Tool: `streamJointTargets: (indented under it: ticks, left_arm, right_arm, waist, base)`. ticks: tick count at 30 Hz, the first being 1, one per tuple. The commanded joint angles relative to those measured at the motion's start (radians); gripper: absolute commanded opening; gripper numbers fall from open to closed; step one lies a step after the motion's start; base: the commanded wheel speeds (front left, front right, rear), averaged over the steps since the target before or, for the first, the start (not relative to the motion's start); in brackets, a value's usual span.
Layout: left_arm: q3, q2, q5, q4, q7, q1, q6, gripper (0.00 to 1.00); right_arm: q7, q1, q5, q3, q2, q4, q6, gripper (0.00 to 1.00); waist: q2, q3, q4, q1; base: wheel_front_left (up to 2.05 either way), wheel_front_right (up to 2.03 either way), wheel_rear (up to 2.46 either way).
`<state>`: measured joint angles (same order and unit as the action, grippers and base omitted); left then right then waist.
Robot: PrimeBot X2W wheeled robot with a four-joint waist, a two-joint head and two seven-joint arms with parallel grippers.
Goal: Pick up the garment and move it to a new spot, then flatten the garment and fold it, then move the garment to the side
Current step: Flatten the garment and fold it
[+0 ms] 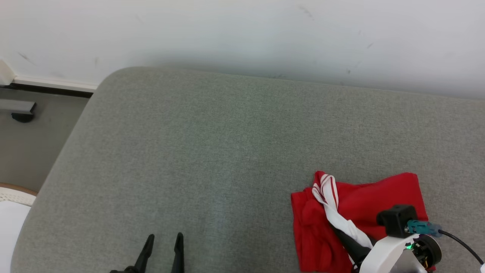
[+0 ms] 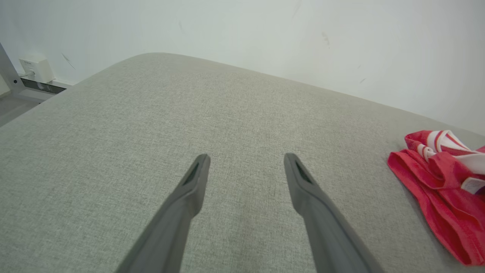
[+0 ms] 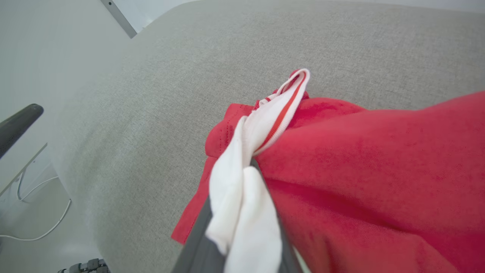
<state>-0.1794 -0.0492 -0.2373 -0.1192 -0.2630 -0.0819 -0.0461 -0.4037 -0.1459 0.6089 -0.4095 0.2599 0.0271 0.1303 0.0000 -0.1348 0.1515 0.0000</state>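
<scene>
Grey woven upholstered surface (image 1: pixel 189 151), rounded corner, white wall (image 1: pixel 265 30) behind. Red garment (image 1: pixel 363 201): soft knit, crumpled, near right, long axis crosswise. White ribbed red-striped trim (image 1: pixel 329 197) clamped in right gripper (image 1: pixel 343 235). Left gripper (image 2: pixel 246 161): spread wide, empty.

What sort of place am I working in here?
Probably an indoor test room: a grey fabric-covered padded surface against a plain white wall, with a small white box mounted low on it.
</scene>
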Motion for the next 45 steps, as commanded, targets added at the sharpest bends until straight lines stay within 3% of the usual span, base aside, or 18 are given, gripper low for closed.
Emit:
streamJointTargets:
  ticks: [1,7,19,20,21,22,32,39,45]
  left_arm:
    - [0.003,-0.003,0.017,-0.001,-0.001,0.001,0.000,1.00]
    - [0.008,-0.004,0.025,-0.018,-0.001,-0.017,0.004,1.00]
    - [0.010,-0.003,0.024,-0.028,-0.001,-0.008,0.007,1.00]
    - [0.011,-0.003,0.025,-0.030,-0.001,-0.011,0.008,1.00]
    - [0.012,-0.003,0.026,-0.033,-0.001,-0.014,0.009,1.00]
    - [0.013,-0.003,0.028,-0.034,-0.001,-0.016,0.010,1.00]
    - [0.038,-0.003,0.036,-0.041,-0.001,-0.048,0.012,1.00]
    - [0.059,-0.003,0.040,-0.030,-0.001,-0.080,0.012,1.00]
    - [0.064,-0.004,0.044,-0.022,-0.001,-0.092,0.015,1.00]
  right_arm:
    - [0.019,-0.012,-0.003,0.004,-0.012,-0.007,0.000,0.00]
    - [0.105,-0.007,-0.036,0.035,-0.049,-0.027,0.000,0.00]
    - [0.093,-0.010,-0.064,-0.022,-0.095,0.066,0.000,0.00]
    - [0.096,-0.011,-0.063,-0.025,-0.106,0.078,0.000,0.15]
    - [0.097,-0.014,-0.058,-0.036,-0.116,0.086,0.000,0.49]
    - [0.103,-0.016,-0.052,-0.037,-0.127,0.090,0.000,1.00]
    - [0.177,0.038,0.005,-0.010,-0.162,0.032,0.000,1.00]
    - [0.289,0.115,-0.049,0.123,-0.073,-0.087,0.000,1.00]
    - [0.419,0.164,-0.171,0.250,0.005,-0.055,0.000,1.00]
  waist:
    - [0.0000,0.004,-0.003,0.0000]
    - [0.0000,0.010,-0.024,0.0000]
    - [0.0000,0.019,-0.037,0.0000]
    - [0.0000,0.021,-0.037,0.0000]
    - [0.0000,0.023,-0.036,0.0000]
    - [0.0000,0.024,-0.036,0.0000]
    - [0.0000,0.076,-0.059,0.0000]
    - [0.0000,0.120,-0.097,0.0000]
    - [0.0000,0.131,-0.123,0.0000]
  base:
    - [0.00,0.00,0.00]
    - [0.00,0.00,0.00]
    - [0.00,0.00,0.00]
    - [0.00,0.00,0.00]
    - [0.00,0.00,0.00]
    - [0.00,0.00,0.00]
    - [0.00,0.00,0.00]
    - [0.00,0.00,0.00]
    - [0.00,0.00,0.00]
